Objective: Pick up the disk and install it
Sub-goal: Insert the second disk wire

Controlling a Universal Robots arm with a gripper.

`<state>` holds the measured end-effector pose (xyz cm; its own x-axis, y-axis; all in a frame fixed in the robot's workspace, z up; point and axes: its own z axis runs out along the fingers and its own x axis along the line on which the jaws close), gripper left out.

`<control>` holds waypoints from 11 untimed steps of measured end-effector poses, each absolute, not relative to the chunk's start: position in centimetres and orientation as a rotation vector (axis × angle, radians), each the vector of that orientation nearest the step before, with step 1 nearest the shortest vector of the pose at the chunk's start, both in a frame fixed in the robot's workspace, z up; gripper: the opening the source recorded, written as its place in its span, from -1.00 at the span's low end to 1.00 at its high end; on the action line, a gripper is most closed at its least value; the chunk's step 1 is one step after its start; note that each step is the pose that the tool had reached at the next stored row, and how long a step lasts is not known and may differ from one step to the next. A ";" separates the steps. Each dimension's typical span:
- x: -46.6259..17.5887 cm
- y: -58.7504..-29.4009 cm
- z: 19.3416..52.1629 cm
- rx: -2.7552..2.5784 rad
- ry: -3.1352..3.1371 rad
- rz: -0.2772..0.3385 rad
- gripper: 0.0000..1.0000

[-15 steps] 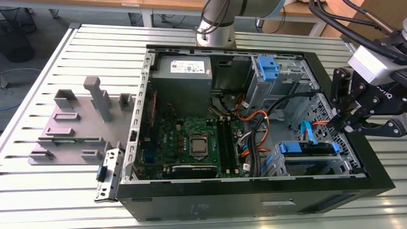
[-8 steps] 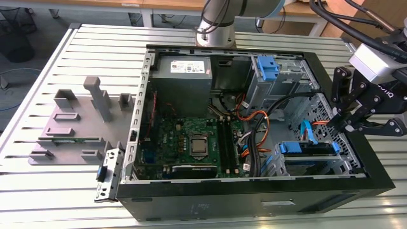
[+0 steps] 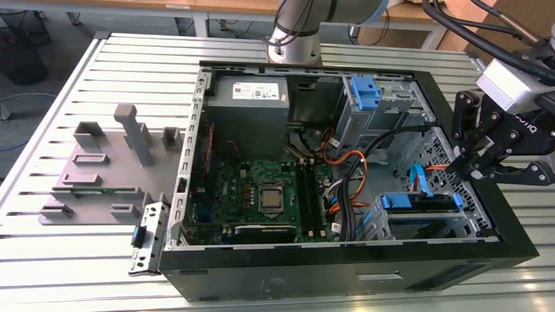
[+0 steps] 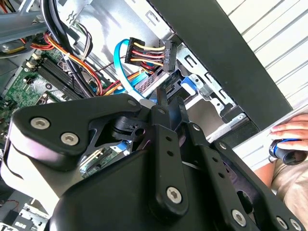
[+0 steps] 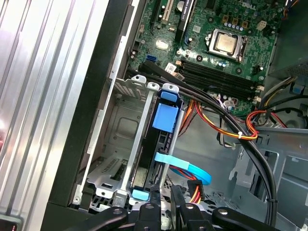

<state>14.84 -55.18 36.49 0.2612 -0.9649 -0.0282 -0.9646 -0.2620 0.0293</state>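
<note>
The disk (image 3: 419,201) stands on edge inside the drive cage at the near right corner of the open computer case (image 3: 485,214), its blue rail facing up. In the first wrist view the disk (image 5: 165,118) sits between the cage's metal walls, and a blue flat cable (image 5: 185,169) loops over it. My gripper (image 3: 474,174) hangs just above the cage by the case's right wall, in the exterior view's right. Its black fingers (image 5: 166,192) are close together with nothing between them. In the second wrist view the gripper (image 4: 166,96) points at the cage and a power plug (image 4: 149,52).
Black, orange and red cables (image 3: 381,156) cross the case between the motherboard (image 3: 269,195) and the cage. A grey power supply (image 3: 249,97) sits at the back. A grey fixture plate (image 3: 104,169) lies on the exterior view's left. A person's hand (image 4: 288,132) rests beside the case.
</note>
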 end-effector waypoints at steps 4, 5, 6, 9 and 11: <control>14.8 -55.2 36.5 2.490 -1.905 -0.063 -0.51; 14.8 -55.2 36.5 2.490 -1.905 -0.063 -0.39; 14.8 -55.2 36.5 2.490 -1.905 -0.063 -0.39; 14.8 -55.2 36.5 2.490 -1.905 -0.063 -0.39; 14.8 -55.2 36.8 2.490 -1.905 -0.063 -0.39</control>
